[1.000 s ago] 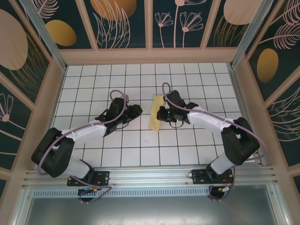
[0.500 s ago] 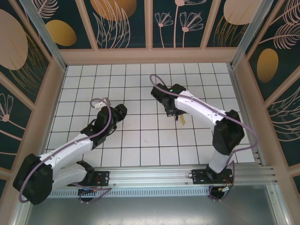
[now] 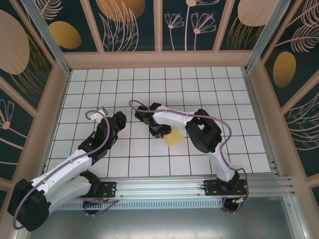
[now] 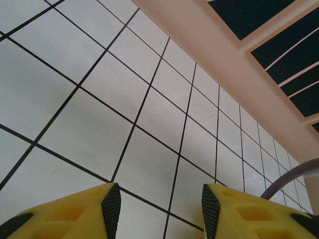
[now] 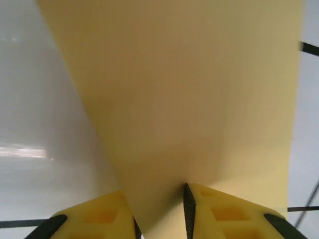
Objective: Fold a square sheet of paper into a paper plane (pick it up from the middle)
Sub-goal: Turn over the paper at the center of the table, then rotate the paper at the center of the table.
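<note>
Right gripper [image 5: 159, 201] part-open, paper [image 3: 174, 138] (pale yellow) ran through gap between fingers, not visibly pinched. Paper lay low on table [image 3: 199, 89] near centre, partly under right gripper. Left gripper [image 4: 157, 199] half-open, held nothing, hung over white tiles, apart from paper

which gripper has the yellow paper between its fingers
The right gripper: the yellow paper runs up between its two fingers. The left gripper stands open over the white tiles, with nothing in its gap.
</note>
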